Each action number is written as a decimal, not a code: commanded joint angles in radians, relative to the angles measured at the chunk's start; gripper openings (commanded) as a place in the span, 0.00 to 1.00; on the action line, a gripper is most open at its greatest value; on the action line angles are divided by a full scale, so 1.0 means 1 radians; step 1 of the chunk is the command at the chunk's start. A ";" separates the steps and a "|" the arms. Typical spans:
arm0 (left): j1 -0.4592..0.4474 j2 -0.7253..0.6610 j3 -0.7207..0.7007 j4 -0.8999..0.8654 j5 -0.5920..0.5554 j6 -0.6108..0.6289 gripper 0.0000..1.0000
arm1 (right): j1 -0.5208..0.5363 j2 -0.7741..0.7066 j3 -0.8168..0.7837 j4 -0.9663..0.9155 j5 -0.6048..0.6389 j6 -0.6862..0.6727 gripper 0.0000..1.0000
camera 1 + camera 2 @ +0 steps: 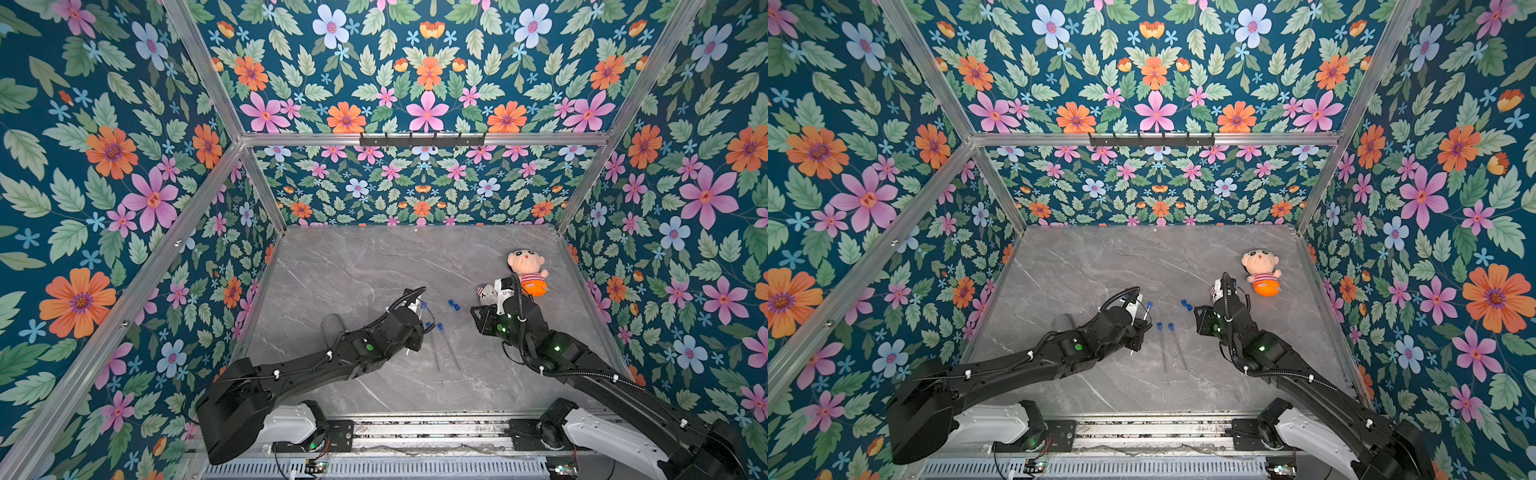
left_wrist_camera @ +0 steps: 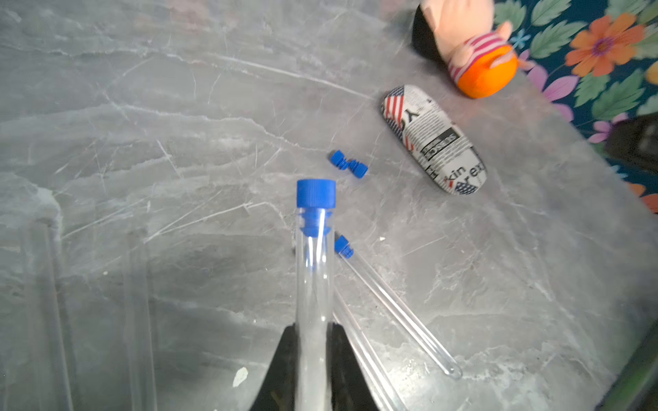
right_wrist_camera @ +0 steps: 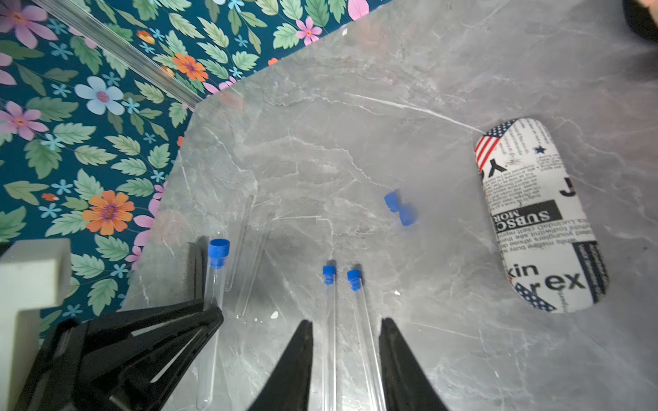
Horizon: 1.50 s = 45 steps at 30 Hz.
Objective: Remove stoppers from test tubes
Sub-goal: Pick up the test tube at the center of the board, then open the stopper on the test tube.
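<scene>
Two loose stoppers (image 1: 454,306), bright blue, lie side by side on the grey marble table (image 1: 353,257), right of centre. Two empty tubes (image 3: 244,235) lie flat at the left, near the left arm. By my reading, two of the five test tubes are done and a third is in hand.

The left claw (image 2: 313,327) is clenched around the held tube (image 2: 312,284), which appears raised off the table left of centre, its capped end pointing to the far side. Its stopper (image 2: 316,194) sits in the mouth, clear of the claw.

Two capped tubes (image 1: 1163,349) lie almost parallel at the centre of the table, between the arms, with their stoppers at the far ends. The right claw (image 3: 347,322) is empty, its jaws partly apart, and hangs near these two on their right side, apart from the held tube. A newsprint-patterned case (image 3: 537,213) and a plush doll (image 1: 528,272) lie at the far right.

The next move likely calls for the right claw to cross left to the held tube's tip. There it must line its jaws up on the tiny cap alone, close, and pull straight along the tube while the left claw holds firm. The tube looks slick, so a skewed pull could slide it in the grip.
</scene>
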<state>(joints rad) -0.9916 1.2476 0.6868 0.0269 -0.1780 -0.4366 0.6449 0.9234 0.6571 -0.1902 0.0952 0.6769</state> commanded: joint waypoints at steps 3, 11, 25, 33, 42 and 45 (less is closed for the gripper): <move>0.020 -0.070 -0.059 0.173 0.079 0.098 0.12 | 0.000 0.029 0.078 0.020 -0.055 0.043 0.35; 0.025 -0.074 -0.114 0.298 0.178 0.101 0.12 | 0.000 0.146 0.145 0.163 -0.235 0.042 0.42; 0.025 -0.066 -0.135 0.376 0.241 0.085 0.12 | 0.000 0.356 0.219 0.293 -0.347 0.138 0.49; 0.025 -0.065 -0.141 0.394 0.244 0.078 0.12 | 0.001 0.404 0.228 0.320 -0.374 0.159 0.40; 0.026 -0.059 -0.143 0.397 0.247 0.076 0.12 | 0.001 0.437 0.225 0.340 -0.382 0.174 0.36; 0.024 -0.059 -0.142 0.398 0.244 0.075 0.12 | 0.001 0.439 0.221 0.342 -0.382 0.177 0.34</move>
<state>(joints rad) -0.9680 1.1870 0.5446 0.3878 0.0650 -0.3611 0.6449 1.3613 0.8795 0.1078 -0.2821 0.8352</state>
